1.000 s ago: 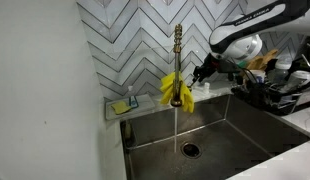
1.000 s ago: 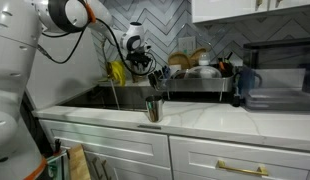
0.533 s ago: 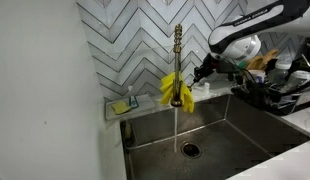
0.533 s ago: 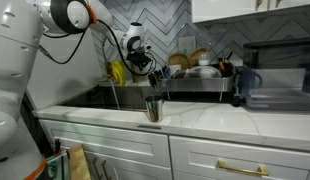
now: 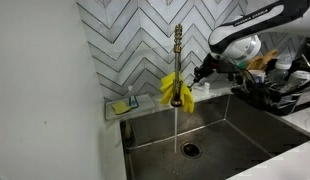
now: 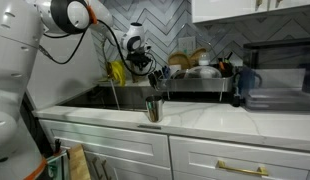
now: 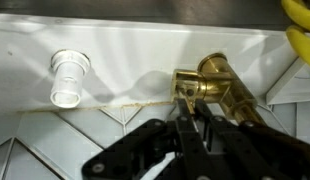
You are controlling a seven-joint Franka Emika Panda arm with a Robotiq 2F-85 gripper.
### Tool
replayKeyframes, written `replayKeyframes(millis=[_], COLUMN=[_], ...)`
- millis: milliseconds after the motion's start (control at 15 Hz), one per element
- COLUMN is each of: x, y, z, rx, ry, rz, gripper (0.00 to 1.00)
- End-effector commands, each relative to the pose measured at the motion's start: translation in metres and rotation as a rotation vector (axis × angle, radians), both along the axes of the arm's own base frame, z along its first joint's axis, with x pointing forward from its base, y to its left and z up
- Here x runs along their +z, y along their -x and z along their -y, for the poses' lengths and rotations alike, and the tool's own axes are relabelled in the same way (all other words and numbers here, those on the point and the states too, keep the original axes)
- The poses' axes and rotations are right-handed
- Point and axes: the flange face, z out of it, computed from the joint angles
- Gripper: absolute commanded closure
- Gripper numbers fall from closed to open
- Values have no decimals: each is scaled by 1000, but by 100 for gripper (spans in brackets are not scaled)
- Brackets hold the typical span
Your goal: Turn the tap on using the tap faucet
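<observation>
The tall brass tap (image 5: pixel 178 50) stands behind the sink with yellow rubber gloves hung on it. A thin stream of water (image 5: pixel 175 125) runs from it into the basin. My gripper (image 5: pixel 201 72) is just beside the tap at counter height. In the wrist view my gripper (image 7: pixel 192 108) has its fingers closed together on the thin lever of the brass tap handle (image 7: pixel 217 82). In an exterior view the gripper (image 6: pixel 145 66) sits behind the sink, next to the yellow gloves (image 6: pixel 117 72).
A steel sink basin (image 5: pixel 235 125) with a drain (image 5: pixel 190 150). A sponge holder (image 5: pixel 125 103) sits at the back corner. A loaded dish rack (image 5: pixel 280 90) is close beside the arm. A metal cup (image 6: pixel 153 108) stands on the counter. A white round fitting (image 7: pixel 69 76) sits on the ledge.
</observation>
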Motion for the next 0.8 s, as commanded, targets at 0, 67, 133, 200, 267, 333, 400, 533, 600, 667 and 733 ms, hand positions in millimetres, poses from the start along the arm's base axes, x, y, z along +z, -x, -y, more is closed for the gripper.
replayKeyframes(millis=[0,67,133,200,267,333,400,533,600,667,733], x=[-6,-8,-9,-10,-11,-12,-13,-16,-17,-18,-20], y=[6,7,9,10,11,13,13,15,16,17,18], z=[7,8,8,9,9,10,11,12,12,13,13], rx=[16,14,17,19,23,23,24,25,29,30,33], ry=[12,17,19,23,25,31,33,39,43,47,51], rz=[-36,-43,-48,-55,-61,-72,-76,-87,-94,-100,-107], gripper=[97,97,97,97,97,97,97,97,97,97,97])
